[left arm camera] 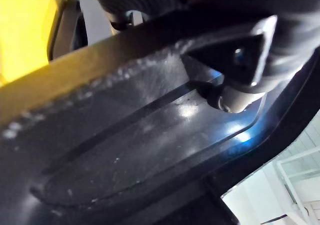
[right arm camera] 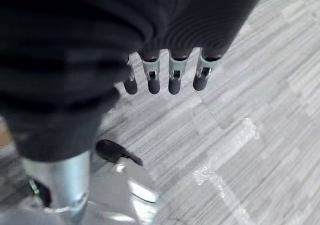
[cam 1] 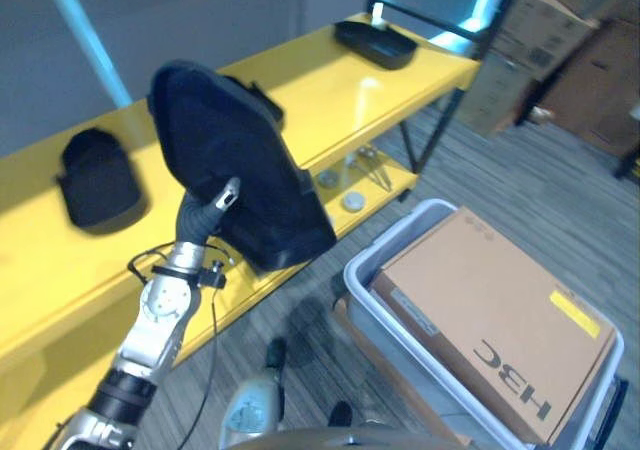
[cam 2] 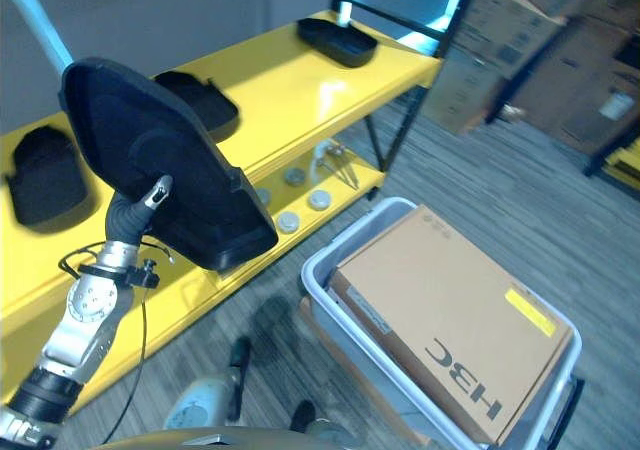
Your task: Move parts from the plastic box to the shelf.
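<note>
1. Left eye view: holding a large black moulded part (cam 1: 235, 170) up in the left hand (cam 1: 215, 208), thumb pinching its face, above the front edge of the yellow shelf (cam 1: 330, 100); lying on the shelf, three more black parts (cam 1: 97, 180).
2. Right eye view: standing on a cardboard box, a grey plastic box (cam 2: 340, 260) with a cardboard carton (cam 2: 450, 320) inside, open floor between it and the shelf.
3. Left wrist view: showing the part's glossy ribbed inside close up.
4. Right wrist view: hanging over grey floor, the right hand (right arm camera: 165, 75), fingers relaxed, straight, holding nothing.

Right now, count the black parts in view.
4: one held up by the left robot hand, three on the yellow shelf: left, middle, far end. Others may be hidden.
</note>
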